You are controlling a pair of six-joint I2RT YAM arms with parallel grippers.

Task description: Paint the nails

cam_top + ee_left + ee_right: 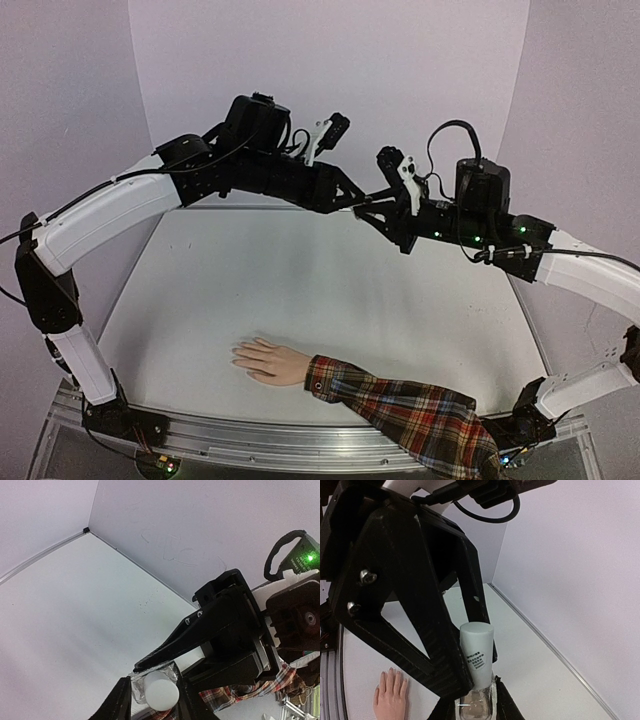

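A pale hand (268, 361) with a red plaid sleeve (410, 412) lies flat on the table near the front edge; its tiny nails (240, 356) point left. It also shows in the right wrist view (389, 698). The two grippers meet in the air above the back of the table. My right gripper (476, 701) is shut on the clear glass base of a small bottle (476, 707). My left gripper (151, 682) is shut on the bottle's white cap (161, 691), which also shows in the right wrist view (478, 655). In the top view the bottle (366, 203) is barely visible between the grippers.
White walls stand close behind and on both sides of the white table (300, 290). A metal rail (250, 440) runs along the front edge. Both arms arch high over the table, well above the hand.
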